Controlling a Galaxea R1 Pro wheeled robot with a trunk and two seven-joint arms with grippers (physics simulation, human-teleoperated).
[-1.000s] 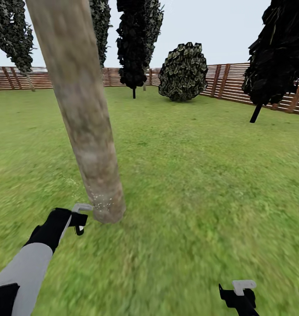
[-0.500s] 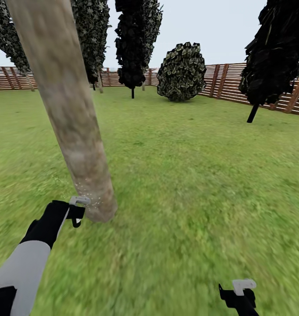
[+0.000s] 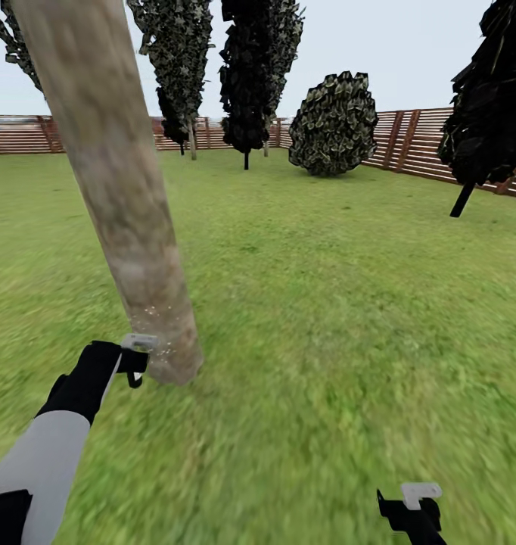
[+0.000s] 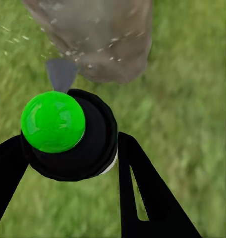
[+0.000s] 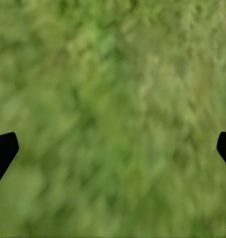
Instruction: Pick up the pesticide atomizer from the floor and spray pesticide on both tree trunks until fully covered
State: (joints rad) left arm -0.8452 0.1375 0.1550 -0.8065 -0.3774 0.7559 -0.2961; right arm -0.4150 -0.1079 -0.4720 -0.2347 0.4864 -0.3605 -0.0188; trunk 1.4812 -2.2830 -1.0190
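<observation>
Step in hand: looks like spraying the foot of the near tree, going by the pale flecks hanging in the air against the bark.

Left hand (image 3: 137, 362): clamped on the pesticide atomizer (image 4: 68, 134), a small dark round bottle with a bright green cap in the left wrist view. Its black fingers (image 4: 142, 193) sit either side of the bottle body.

Where the atomizer is: off the grass, held low and just beside the base of the thick mottled grey-tan tree trunk (image 3: 122, 204), nozzle end facing the bark.

Right hand (image 3: 413, 506): low at the side over plain green lawn (image 3: 349, 325), fingers spread wide apart with nothing between them.

How to do it well: I'd keep the nozzle square to the bark and near it, so the mist lands on wood and not on grass. Work slowly up the column from the base, then come round it, since the far side is hidden from here and probably isn't covered.

Watch out: the trunk leans across the head view, so follow that line going up.

Still to do: the other tall tree with the jagged dark green crown (image 3: 176, 53), back near the brown slatted wooden fence (image 3: 409, 140).
</observation>
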